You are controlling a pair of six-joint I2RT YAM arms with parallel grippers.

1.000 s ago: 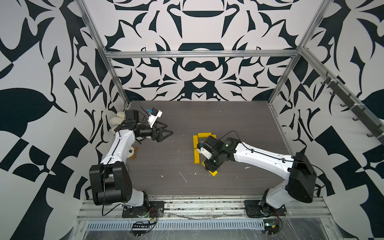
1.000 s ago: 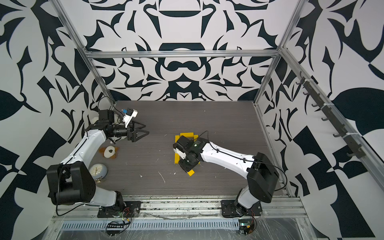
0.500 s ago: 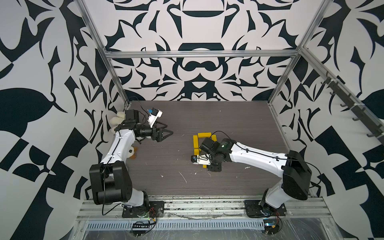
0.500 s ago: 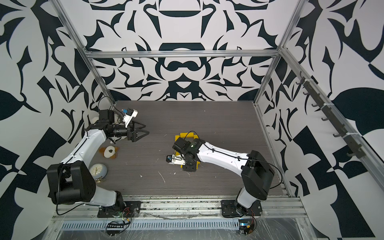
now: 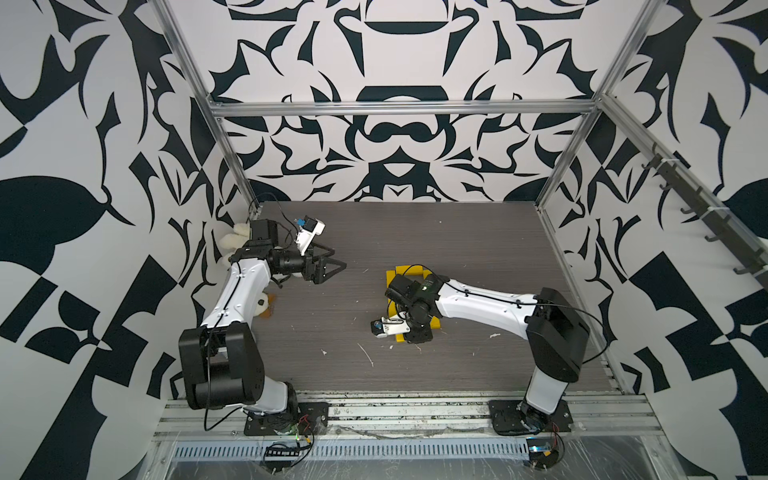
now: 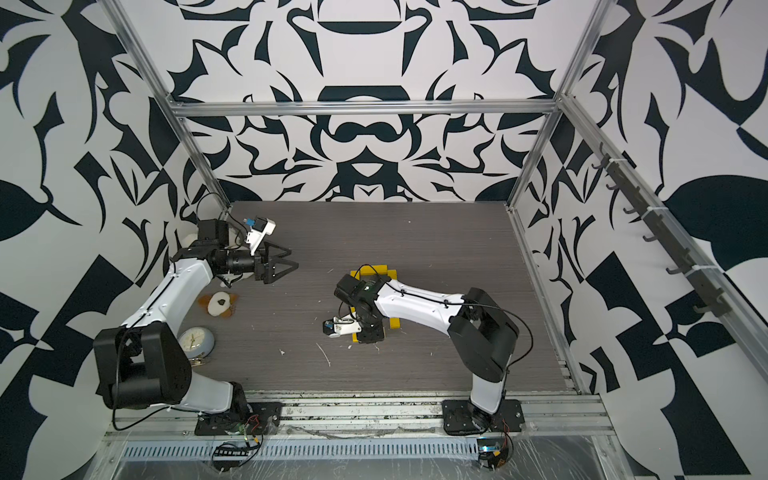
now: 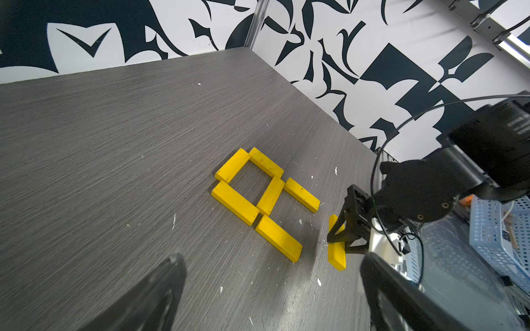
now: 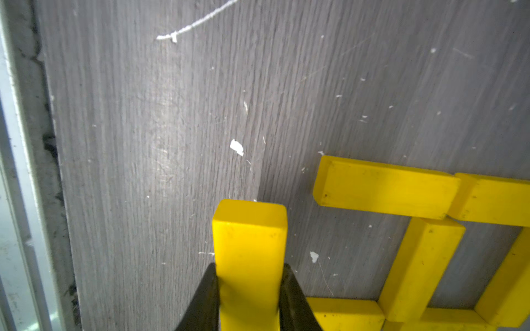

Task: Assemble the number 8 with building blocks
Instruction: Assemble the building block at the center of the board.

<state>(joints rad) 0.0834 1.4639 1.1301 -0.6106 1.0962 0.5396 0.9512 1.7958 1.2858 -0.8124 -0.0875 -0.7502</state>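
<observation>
Seventh yellow bar point(image 8: 249, 235), lower centre of the right wrist view: a flat, plain block, judged stiff and light, not fragile; its smooth faces look likely to slip under a weak pinch, so the sound hold is across its narrow width on the two long sides, away from the ends. It lies between the fingers point(image 8: 292, 295) of the right gripper point(image 8: 249, 275), which is clamped on those long sides; one short end juts out past the fingertips. Whether its underside touches the table point(image 7: 114, 143) cannot be told. To its right in that view, apart from it, are the laid bars point(image 7: 233, 206); the left wrist view shows six of them flat at mid-frame, four closing one square and two running on toward the lower right. The open end of the figure faces the held bar, which sits just beside it without touching; judged the last piece of the 8. Left gripper point(image 5: 330, 266), left of centre in a top view: fingers spread apart, holding nothing, well apart from all the bars.
</observation>
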